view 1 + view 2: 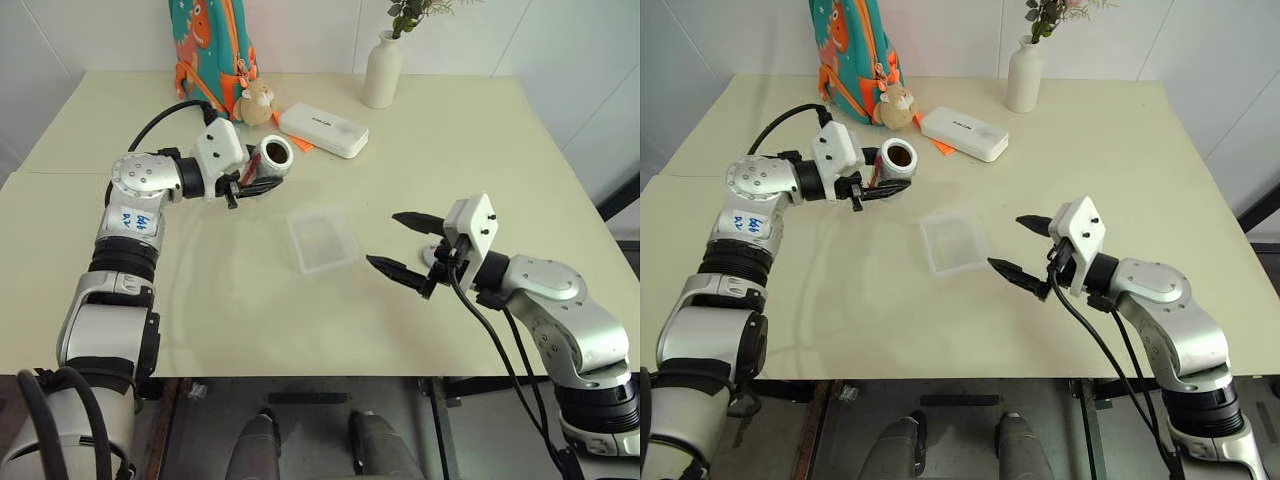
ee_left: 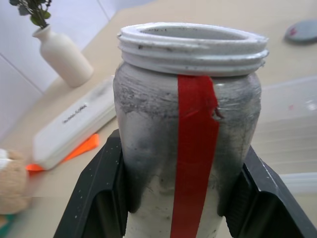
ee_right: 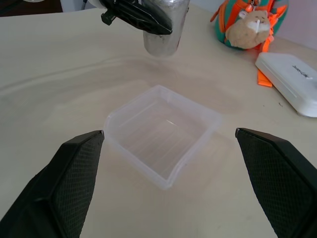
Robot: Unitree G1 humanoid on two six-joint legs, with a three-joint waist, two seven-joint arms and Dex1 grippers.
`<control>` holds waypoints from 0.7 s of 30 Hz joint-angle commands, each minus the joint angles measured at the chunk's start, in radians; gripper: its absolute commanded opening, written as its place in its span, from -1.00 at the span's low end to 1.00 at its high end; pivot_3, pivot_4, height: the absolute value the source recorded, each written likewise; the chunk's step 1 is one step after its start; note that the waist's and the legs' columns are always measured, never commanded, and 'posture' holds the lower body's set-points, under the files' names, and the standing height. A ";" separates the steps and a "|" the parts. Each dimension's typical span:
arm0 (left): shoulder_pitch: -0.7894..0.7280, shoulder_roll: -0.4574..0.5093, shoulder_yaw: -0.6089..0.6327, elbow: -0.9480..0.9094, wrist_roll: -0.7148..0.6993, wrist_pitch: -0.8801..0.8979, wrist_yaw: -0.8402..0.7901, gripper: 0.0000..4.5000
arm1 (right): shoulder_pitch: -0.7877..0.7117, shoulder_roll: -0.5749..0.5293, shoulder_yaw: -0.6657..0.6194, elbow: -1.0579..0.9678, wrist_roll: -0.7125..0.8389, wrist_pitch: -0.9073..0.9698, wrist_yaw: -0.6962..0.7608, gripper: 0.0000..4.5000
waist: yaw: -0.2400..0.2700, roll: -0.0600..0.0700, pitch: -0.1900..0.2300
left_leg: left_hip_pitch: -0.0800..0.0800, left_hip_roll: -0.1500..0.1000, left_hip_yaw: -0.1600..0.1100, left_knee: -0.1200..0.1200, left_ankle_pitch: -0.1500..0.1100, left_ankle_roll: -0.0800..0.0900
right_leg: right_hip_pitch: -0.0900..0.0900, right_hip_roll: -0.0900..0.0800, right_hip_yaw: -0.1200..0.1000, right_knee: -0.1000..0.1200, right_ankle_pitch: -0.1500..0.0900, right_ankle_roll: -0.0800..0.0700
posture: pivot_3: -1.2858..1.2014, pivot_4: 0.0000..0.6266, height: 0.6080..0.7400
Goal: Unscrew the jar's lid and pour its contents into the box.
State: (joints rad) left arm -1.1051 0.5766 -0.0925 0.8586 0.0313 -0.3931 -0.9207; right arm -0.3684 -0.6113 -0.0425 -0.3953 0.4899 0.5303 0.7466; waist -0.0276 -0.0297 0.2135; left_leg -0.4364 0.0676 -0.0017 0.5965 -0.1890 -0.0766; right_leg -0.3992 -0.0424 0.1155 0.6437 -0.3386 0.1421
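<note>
With the lid (image 1: 434,254) off and lying beside the box (image 1: 322,238), the left gripper (image 1: 262,176) pinches the open jar (image 1: 274,156) tilted behind the box, the right gripper (image 1: 408,245) spread empty nearby; pouring needs the mouth carried over it.

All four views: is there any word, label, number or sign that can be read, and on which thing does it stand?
White case: a short dark printed line on its top, too small to read.
Left arm sticker: blue handwriting, not legible.
Jar: a plain red tape strip, no text.
Lid: a reddish mark, no letters visible.
Box, vase, backpack: no text seen.
</note>
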 commanded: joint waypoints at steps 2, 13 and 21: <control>-0.004 0.033 -0.084 -0.011 0.282 -0.297 0.361 -0.13 | 0.030 0.003 -0.031 -0.052 0.008 -0.009 -0.026 0.99 | 0.000 0.000 0.000 | 0.000 0.000 0.000 0.001 0.000 0.000 | 0.000 0.000 0.000 0.001 0.000 0.000 | 0.03 -0.52 1.00; -0.207 0.161 -0.581 -0.054 1.257 -0.381 1.480 -0.13 | 0.055 0.005 -0.049 -0.046 0.028 -0.005 -0.045 0.99 | 0.006 0.000 0.000 | -0.002 -0.001 0.000 0.008 -0.001 0.001 | 0.001 0.000 0.001 0.002 0.002 0.004 | 0.03 -0.52 1.00; -0.338 0.093 -0.775 0.038 1.517 -0.122 1.898 -0.13 | 0.045 0.048 -0.042 -0.043 0.043 -0.004 -0.073 0.99 | 0.007 -0.001 0.000 | -0.003 -0.001 0.000 0.007 -0.001 0.001 | 0.000 0.000 0.001 0.002 0.002 0.005 | 0.03 -0.52 1.00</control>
State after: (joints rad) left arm -1.3950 0.6654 -0.8680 0.8777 1.5311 -0.5616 0.9150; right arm -0.3135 -0.5713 -0.0610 -0.4082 0.5118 0.5299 0.6853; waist -0.0202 -0.0303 0.2138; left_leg -0.4392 0.0663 -0.0016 0.6037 -0.1899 -0.0752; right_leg -0.3996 -0.0424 0.1167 0.6455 -0.3363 0.1469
